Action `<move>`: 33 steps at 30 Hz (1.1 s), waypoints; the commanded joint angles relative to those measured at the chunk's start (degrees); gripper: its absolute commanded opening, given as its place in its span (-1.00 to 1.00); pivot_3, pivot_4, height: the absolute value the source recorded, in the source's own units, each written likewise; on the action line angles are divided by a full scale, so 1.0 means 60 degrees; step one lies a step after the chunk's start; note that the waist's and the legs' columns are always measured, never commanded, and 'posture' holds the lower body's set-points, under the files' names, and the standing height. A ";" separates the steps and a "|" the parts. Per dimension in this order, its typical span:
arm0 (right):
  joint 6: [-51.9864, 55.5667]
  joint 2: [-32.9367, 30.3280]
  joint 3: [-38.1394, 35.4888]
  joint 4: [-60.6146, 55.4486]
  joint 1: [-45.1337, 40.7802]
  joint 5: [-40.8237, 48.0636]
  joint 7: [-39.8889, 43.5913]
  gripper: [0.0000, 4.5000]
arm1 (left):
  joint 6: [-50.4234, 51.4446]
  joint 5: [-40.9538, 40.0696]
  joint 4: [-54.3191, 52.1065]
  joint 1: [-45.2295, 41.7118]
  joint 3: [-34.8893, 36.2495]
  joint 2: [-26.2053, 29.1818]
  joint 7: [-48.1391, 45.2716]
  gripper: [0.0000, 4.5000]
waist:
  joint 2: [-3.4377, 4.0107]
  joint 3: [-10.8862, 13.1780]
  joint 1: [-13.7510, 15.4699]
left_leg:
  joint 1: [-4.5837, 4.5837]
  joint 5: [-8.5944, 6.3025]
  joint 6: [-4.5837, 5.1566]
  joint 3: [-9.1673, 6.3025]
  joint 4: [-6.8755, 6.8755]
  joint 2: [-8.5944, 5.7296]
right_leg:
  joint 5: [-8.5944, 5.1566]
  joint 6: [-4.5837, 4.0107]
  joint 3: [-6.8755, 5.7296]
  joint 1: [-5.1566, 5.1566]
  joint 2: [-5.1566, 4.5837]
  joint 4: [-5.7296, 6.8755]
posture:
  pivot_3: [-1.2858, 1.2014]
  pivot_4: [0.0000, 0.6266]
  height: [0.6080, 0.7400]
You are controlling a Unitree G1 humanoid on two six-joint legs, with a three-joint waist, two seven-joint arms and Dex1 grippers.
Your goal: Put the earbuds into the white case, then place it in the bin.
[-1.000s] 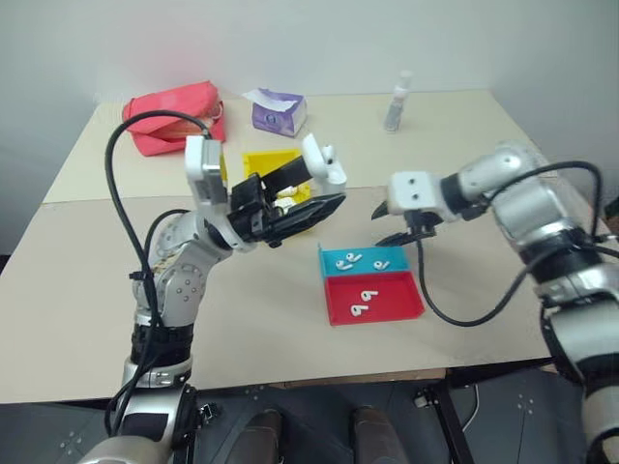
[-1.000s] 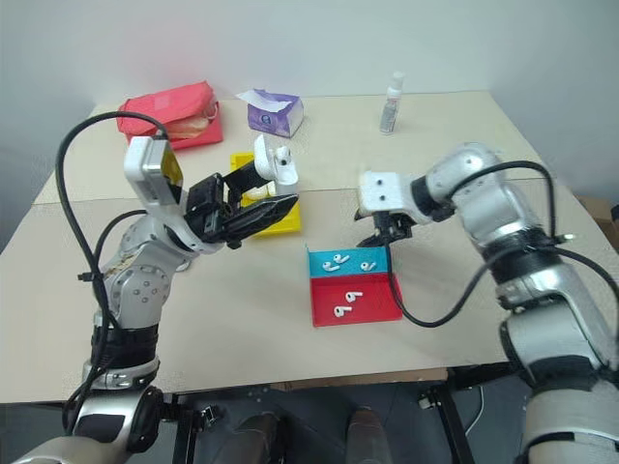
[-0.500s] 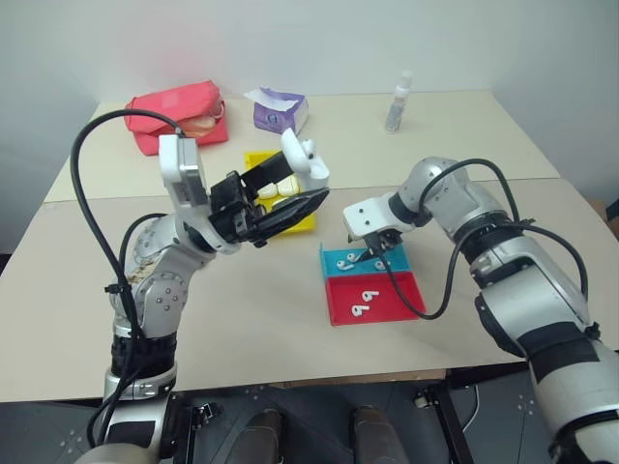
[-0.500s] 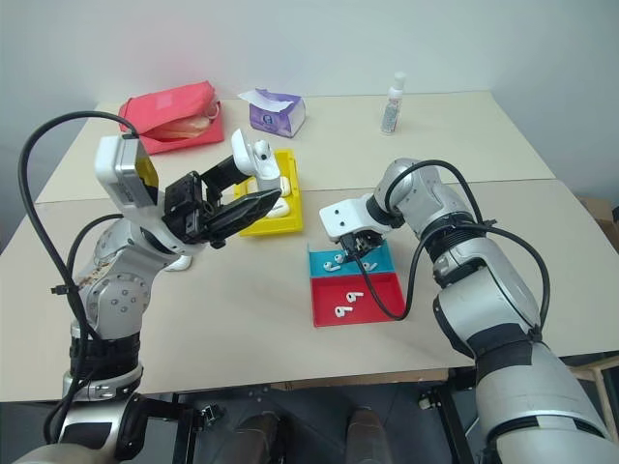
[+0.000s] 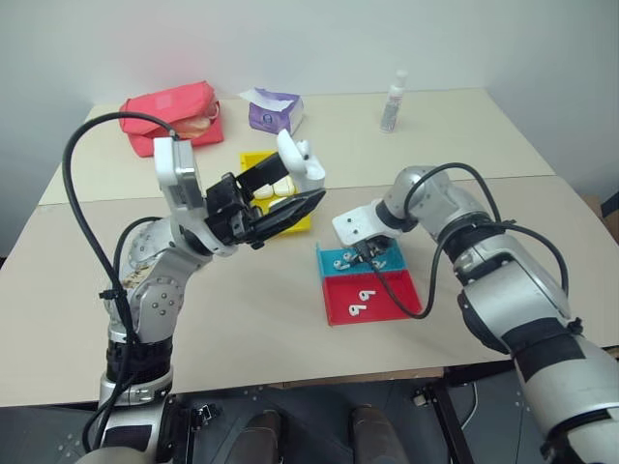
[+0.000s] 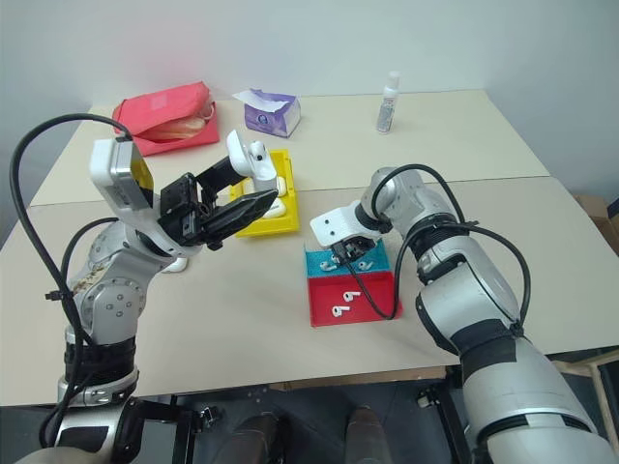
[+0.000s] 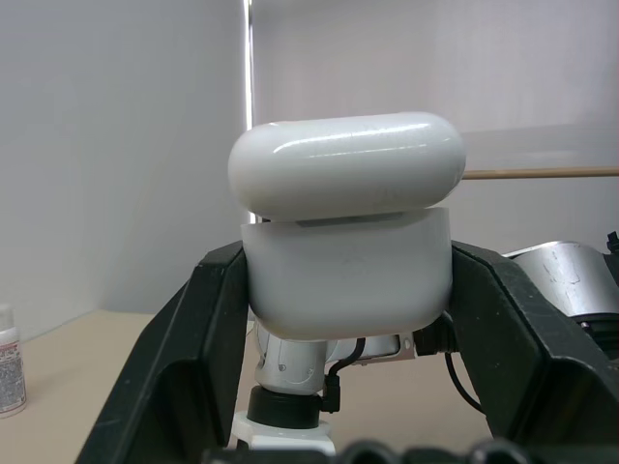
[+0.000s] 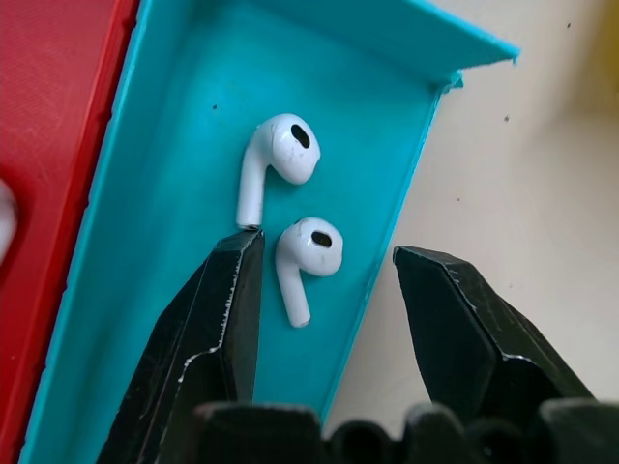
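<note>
Trouble, seen from the head views, lay at the red-and-teal tray: your left gripper was clenched on the white case, lid up, above the yellow bin beyond that tray, while your right gripper dipped into the tray's teal half. In the left wrist view the case sat squarely between both fingers, so a slip looked unlikely. In the right wrist view your jaws stood apart around one of the earbuds, its twin just beside it near the teal wall; closing there, I judged, could catch that wall or flick the bud away.
</note>
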 commanded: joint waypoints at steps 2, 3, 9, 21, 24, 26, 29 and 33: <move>-0.0269 0.0007 -0.0173 0.0020 -0.0143 -0.0085 0.0059 0.14 | -0.0058 -0.0236 -0.0505 0.0042 0.0136 0.0126 0.0110 0.24 | 0.0001 0.0000 -0.0013 | 0.0000 0.0000 0.0000 0.0000 -0.0001 0.0000 | 0.0000 0.0000 0.0000 -0.0001 0.0000 0.0000 | 0.03 -0.52 1.00; -0.0272 0.0016 -0.0171 0.0040 -0.0139 -0.0103 0.0042 0.14 | -0.0053 -0.0252 -0.0518 0.0048 0.0135 0.0142 0.0128 0.24 | 0.0001 0.0000 -0.0017 | 0.0002 0.0000 -0.0001 0.0000 -0.0001 0.0001 | 0.0000 0.0000 0.0000 0.0000 0.0000 0.0000 | 0.03 -0.52 1.00; -0.0283 0.0054 -0.0174 0.0063 -0.0031 -0.0139 0.0187 -0.10 | -0.0070 -0.0288 -0.0524 0.0057 0.0106 0.0218 0.0174 0.24 | 0.0002 -0.0001 -0.0038 | 0.0012 0.0000 -0.0002 0.0000 -0.0002 0.0001 | 0.0000 0.0000 0.0000 0.0006 0.0001 0.0003 | 0.03 -0.52 1.00; 0.0616 -0.0106 -0.0731 -0.0534 0.0428 0.0191 0.0598 -0.74 | -0.0038 -0.0315 -0.0375 -0.0048 0.0013 0.0265 0.0057 0.24 | 0.0003 -0.0001 -0.0054 | 0.0015 -0.0001 -0.0003 0.0000 -0.0003 0.0002 | 0.0000 0.0000 -0.0001 0.0008 0.0002 0.0003 | 0.03 -0.52 1.00; 0.1087 -0.0471 -0.1038 -0.1069 0.0612 0.0385 0.0576 -0.74 | -0.0028 -0.0333 -0.0206 -0.0185 -0.0038 0.0227 -0.0049 0.24 | 0.0003 -0.0001 -0.0019 | 0.0014 -0.0001 -0.0003 -0.0001 -0.0003 0.0002 | 0.0000 0.0000 -0.0001 0.0009 0.0001 0.0003 | 0.03 -0.52 1.00; 0.1782 -0.0823 -0.1539 -0.1792 0.0853 0.0690 0.0317 -0.74 | -0.0063 -0.0308 0.0040 -0.0406 -0.0135 0.0148 -0.0194 0.24 | 0.0002 -0.0001 -0.0006 | 0.0012 -0.0001 -0.0003 0.0000 -0.0002 0.0000 | 0.0000 0.0000 -0.0001 0.0008 0.0001 0.0002 | 0.03 -0.52 1.00; 0.2810 -0.1321 -0.2274 -0.3369 0.1473 0.1254 0.0188 -0.74 | -0.0120 -0.0309 0.0303 -0.0657 -0.0218 0.0006 -0.0299 0.24 | 0.0002 -0.0001 0.0031 | 0.0004 -0.0001 -0.0003 -0.0004 -0.0003 0.0000 | 0.0000 0.0000 -0.0006 0.0005 0.0000 0.0001 | 0.03 -0.52 1.00; 0.6177 -0.2088 -0.4338 -0.7779 0.3328 0.3216 0.0100 -0.74 | -0.0200 -0.0313 0.0706 -0.0986 -0.0310 -0.0219 -0.0539 0.24 | 0.0002 -0.0001 0.0150 | -0.0018 -0.0002 -0.0002 -0.0005 -0.0002 0.0001 | 0.0000 0.0000 -0.0009 -0.0007 -0.0001 -0.0002 | 0.03 -0.52 1.00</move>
